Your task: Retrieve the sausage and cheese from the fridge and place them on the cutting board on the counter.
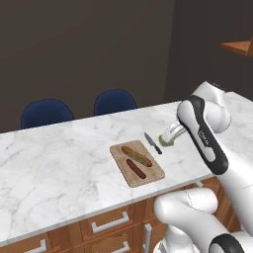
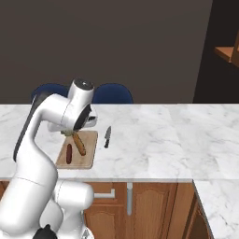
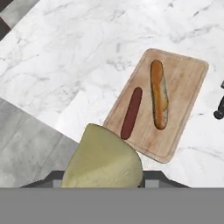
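Observation:
The pale yellow-green cheese (image 3: 103,162) sits between my fingers, and my gripper (image 1: 168,139) is shut on it above the counter (image 1: 59,153), just right of the cutting board (image 1: 153,171). On the board lies the slim dark red-brown sausage (image 1: 136,168), with a paler orange-brown elongated piece (image 1: 137,155) beside it. In the hand view the sausage (image 3: 131,113) and the orange-brown piece (image 3: 159,94) lie side by side on the board (image 3: 186,83), ahead of the cheese. From the right base view my gripper (image 2: 69,133) hangs over the board's far end (image 2: 88,140). The fridge is out of view.
A dark-handled knife (image 1: 153,143) lies on the marble just beyond the board's right side. Two blue chairs (image 1: 47,112) (image 1: 114,101) stand behind the counter. A wooden shelf (image 1: 239,47) juts out at the upper right. Brown drawers (image 1: 111,222) run under the counter's front edge.

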### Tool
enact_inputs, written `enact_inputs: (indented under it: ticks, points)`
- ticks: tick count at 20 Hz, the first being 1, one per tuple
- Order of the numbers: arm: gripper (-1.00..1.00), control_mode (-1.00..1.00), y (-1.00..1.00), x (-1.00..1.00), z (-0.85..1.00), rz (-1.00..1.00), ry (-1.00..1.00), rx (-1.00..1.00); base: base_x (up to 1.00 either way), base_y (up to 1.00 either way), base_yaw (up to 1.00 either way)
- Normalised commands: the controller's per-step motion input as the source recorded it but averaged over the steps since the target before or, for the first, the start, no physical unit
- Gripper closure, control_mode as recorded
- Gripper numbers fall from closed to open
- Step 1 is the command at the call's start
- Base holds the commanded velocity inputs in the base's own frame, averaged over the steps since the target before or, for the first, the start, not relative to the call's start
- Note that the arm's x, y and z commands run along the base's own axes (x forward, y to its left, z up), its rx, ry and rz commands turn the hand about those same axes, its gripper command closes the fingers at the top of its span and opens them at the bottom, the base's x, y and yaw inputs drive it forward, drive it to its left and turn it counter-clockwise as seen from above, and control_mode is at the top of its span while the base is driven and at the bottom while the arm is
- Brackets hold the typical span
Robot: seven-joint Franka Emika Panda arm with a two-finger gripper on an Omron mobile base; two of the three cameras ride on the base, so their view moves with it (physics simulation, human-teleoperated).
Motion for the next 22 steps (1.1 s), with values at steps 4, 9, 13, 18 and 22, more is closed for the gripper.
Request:
enact_inputs:
  ticks: [4,9,13,18,22]
  points:
    - [1.0,-1.0,-0.01,0.63,-0.3,0.0,0.0,0.0,0.0,0.0,0.0]
    - [1.0,-1.0,0.0,0.52,-0.4,0.02,-0.12,0.0,0.0,0.0,0.0]
    - [1.0,-1.0,0.05,0.29,-0.59,0.07,-0.3,0.0,0.0,0.0,0.0]
    - [1.0,-1.0,0.0,0.35,-0.47,0.1,-0.32,0.0,0.0,0.0,0.0]
    - [1.0,-1.0,0.0,0.43,-0.28,0.14,-0.02,0.0,0.0,0.0,0.0]
